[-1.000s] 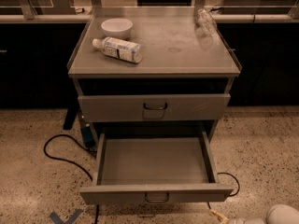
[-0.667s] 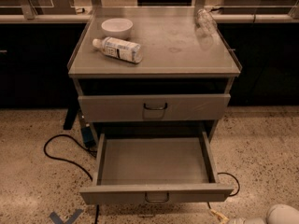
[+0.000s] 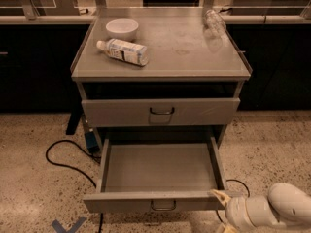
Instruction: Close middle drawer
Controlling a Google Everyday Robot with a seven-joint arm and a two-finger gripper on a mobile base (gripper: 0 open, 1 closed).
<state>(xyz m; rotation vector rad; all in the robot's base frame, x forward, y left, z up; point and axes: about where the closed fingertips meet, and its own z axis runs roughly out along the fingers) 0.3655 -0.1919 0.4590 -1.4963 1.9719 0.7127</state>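
The grey metal cabinet (image 3: 160, 74) stands in the middle of the camera view. Its middle drawer (image 3: 160, 171) is pulled far out towards me, a wide shallow empty tray with a low front panel and a small dark wire handle (image 3: 163, 206). The taller-fronted top drawer (image 3: 160, 111) above it is pushed in. My gripper (image 3: 219, 198), on a white arm (image 3: 272, 211), is at the lower right, right at the front right corner of the open drawer's panel. The lowest drawer is hidden under the open one.
On the cabinet top lie a white bowl (image 3: 122, 28), a plastic bottle on its side (image 3: 122, 51) and a clear bottle (image 3: 214, 22). A black cable (image 3: 63, 157) runs over the speckled floor at the left. Blue tape (image 3: 65, 225) marks the floor. Dark counters flank the cabinet.
My arm has come in from the lower right corner towards the left, up to the front right corner of the open drawer. The drawer has not moved.
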